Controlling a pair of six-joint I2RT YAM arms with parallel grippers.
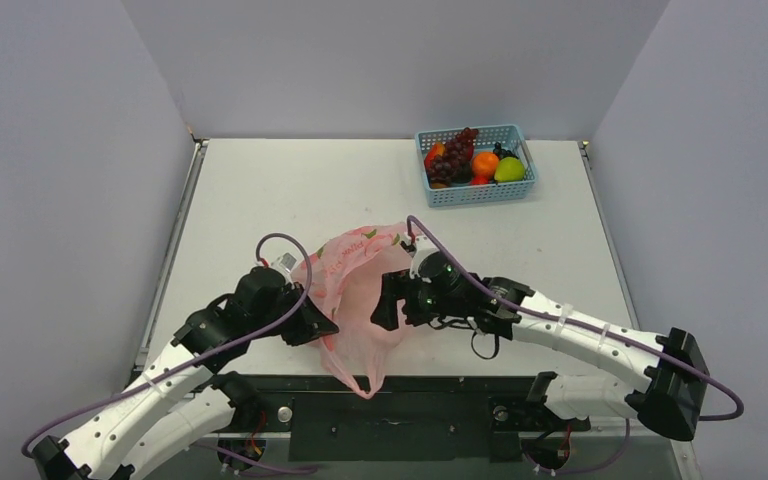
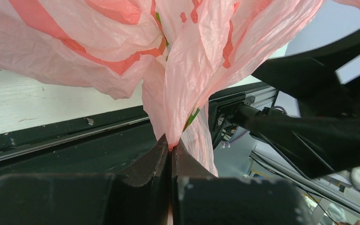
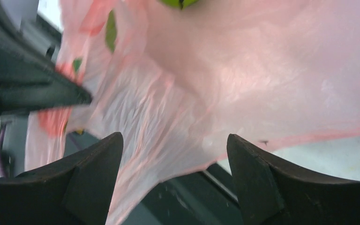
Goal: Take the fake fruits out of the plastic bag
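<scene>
The pink plastic bag (image 1: 355,285) is held up at the table's near edge, one handle loop hanging over the front. My left gripper (image 1: 318,327) is shut on a fold of the bag (image 2: 187,70), with the film pinched between the closed fingertips (image 2: 171,146). My right gripper (image 1: 388,300) is open at the bag's right side, with the film (image 3: 225,84) just ahead of the spread fingers and nothing between them (image 3: 174,143). A green printed mark on the bag peeks in at the top edge. The grape bunch (image 1: 455,155) and a yellow-green fruit (image 1: 509,169) lie in the basket.
The light blue mesh basket (image 1: 472,196) stands at the back right and also holds a round orange fruit (image 1: 485,163) and a red one (image 1: 434,153). The black frame rail (image 2: 65,136) runs along the table's front edge, under the bag. Grey walls close in three sides.
</scene>
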